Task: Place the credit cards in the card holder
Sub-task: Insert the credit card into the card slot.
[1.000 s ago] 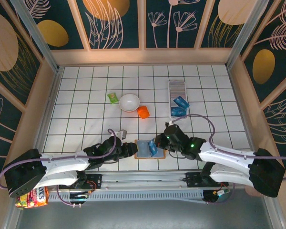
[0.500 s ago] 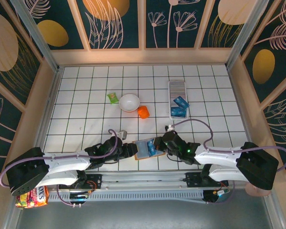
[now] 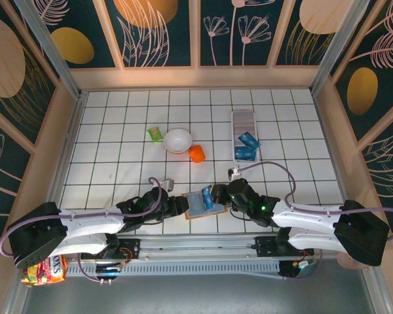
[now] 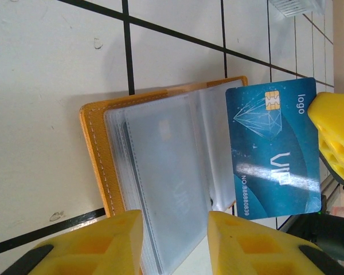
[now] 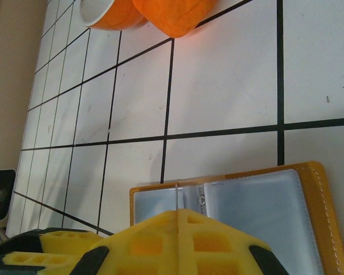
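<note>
At the near edge of the tabletop (image 3: 118, 131), the left gripper (image 3: 181, 207) has its fingers apart at the open orange wallet (image 4: 160, 166). Just right of it, the right gripper (image 3: 217, 195) has its fingers pressed together on one blue credit card (image 4: 273, 154), held at the wallet's right edge. Toward the far right corner lies the card holder (image 3: 243, 120), with two more credit cards (image 3: 247, 139) at its near end.

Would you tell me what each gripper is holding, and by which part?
The right gripper pinches a blue credit card by one long edge; the left gripper holds nothing, its fingers apart at the open wallet's edge.
</note>
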